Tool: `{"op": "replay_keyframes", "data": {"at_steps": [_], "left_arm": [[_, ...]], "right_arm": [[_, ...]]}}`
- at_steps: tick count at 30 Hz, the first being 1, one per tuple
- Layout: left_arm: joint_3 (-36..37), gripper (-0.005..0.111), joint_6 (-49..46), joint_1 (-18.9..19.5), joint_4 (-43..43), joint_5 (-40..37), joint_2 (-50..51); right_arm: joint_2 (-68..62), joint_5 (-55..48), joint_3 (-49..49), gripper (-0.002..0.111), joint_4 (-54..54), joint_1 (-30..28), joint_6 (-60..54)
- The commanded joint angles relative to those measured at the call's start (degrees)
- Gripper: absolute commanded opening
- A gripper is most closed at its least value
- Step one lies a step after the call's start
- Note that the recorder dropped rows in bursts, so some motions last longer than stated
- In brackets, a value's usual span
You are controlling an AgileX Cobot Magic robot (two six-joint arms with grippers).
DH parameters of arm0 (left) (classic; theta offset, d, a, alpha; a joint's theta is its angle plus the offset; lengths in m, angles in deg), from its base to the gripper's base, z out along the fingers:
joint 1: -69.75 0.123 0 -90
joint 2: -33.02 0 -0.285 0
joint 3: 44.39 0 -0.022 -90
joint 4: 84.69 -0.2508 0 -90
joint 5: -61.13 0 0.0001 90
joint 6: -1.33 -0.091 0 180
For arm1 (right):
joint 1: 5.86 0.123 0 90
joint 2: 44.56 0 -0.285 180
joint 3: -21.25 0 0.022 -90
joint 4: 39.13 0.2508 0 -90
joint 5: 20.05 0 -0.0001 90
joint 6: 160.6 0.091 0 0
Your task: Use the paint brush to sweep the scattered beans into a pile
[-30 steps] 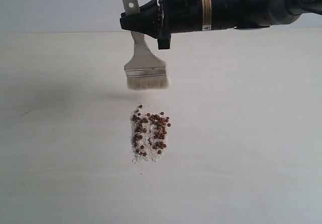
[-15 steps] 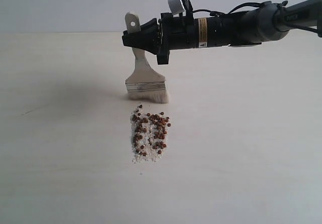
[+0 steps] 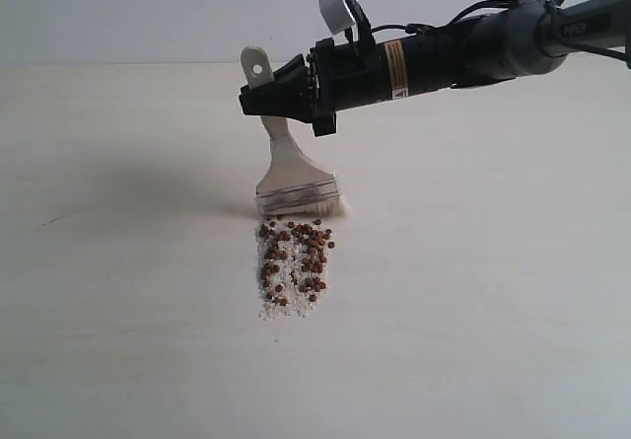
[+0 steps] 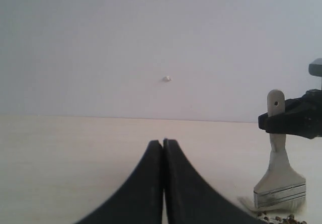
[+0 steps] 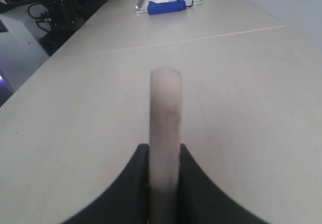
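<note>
A black robot arm reaches in from the right. Its right gripper (image 3: 268,100) pinches the pale wooden handle of a paint brush (image 3: 293,168). The brush leans, its whitish bristles pressed onto the light table (image 3: 118,261) just beside the far end of the pile (image 3: 286,286). The pile is an elongated patch of small reddish-brown beans (image 3: 306,247) mixed with white grains. The left gripper (image 4: 163,151) has its fingers pressed together on nothing, apart from the brush.
</note>
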Motion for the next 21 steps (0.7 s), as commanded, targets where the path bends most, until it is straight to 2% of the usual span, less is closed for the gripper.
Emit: {"op": "replay_keyframes", "data": {"at_steps": [1,7,11,21], "left_arm": [[0.2,0.0,-0.3,0.1,0.4,0.2,-0.5],[0.2,0.0,-0.3,0.1,0.4,0.2,-0.5],[0.2,0.0,-0.3,0.1,0.4,0.2,-0.5],[0.2,0.0,-0.3,0.1,0.4,0.2,-0.5]], "right_arm": [[1.5,-0.7,-0.2,0.0,-4.9,0.5,3.4],[1.9,-0.7,-0.2,0.0,-7.8,1.4,5.0],[2.3,-0.7,-0.2,0.0,-3.4,1.5,1.0],[7.5,-0.7,-0.2,0.0,-4.6,1.5,0.9]]}}
